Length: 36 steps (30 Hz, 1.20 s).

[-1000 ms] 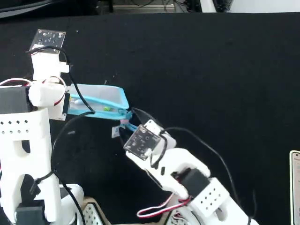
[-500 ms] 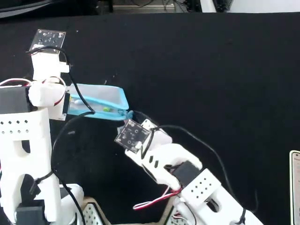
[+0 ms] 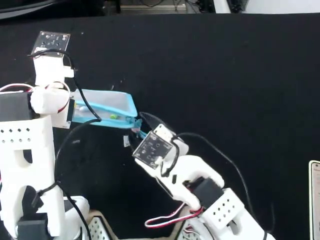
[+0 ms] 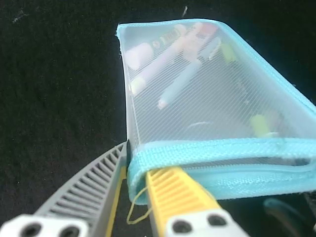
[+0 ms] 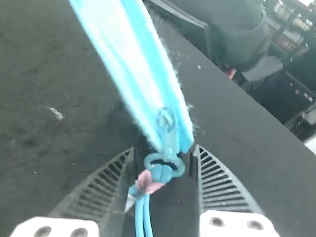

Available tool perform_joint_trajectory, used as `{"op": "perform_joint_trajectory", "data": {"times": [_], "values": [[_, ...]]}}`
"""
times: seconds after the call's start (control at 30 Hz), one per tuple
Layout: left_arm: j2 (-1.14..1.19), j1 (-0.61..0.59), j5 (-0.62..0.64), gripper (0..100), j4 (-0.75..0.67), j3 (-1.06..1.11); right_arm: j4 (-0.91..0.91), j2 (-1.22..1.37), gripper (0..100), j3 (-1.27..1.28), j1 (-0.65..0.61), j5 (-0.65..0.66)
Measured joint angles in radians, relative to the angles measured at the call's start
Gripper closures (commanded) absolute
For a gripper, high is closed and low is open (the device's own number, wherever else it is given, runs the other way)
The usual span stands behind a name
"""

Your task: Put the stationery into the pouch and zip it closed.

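The left end effector is clamped shut on one corner of the pouch: its grey finger and yellow finger pinch the turquoise edge band between them. Through the translucent wall the stationery shows inside, pale pens lying side by side along with a few small yellow-green pieces.

The right end effector sits at the pouch's other end, its jaws partly open. The turquoise zipper pull hangs in the gap between the two ribbed fingers, close to both, but no firm grip on it can be seen. A pale blue cord with a pink bit at its knot trails from the pull back toward the wrist.

In the high view the pouch is held up above the black desk, left of centre in the frame. Its left end lies under the left arm, and its right end meets the right arm, which reaches up from the lower middle. Whether the zip is fully drawn cannot be told.
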Motion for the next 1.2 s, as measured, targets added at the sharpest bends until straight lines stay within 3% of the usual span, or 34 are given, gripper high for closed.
{"op": "perform_joint_trajectory", "data": {"times": [0.93,1.2], "values": [[0.000,0.000,0.000,97,0.000,0.000,-0.052,-0.008,83.2,0.040,0.029,0.061],[0.000,0.000,0.000,97,0.000,0.000,-0.063,0.203,83.2,-0.026,0.029,0.061]]}}
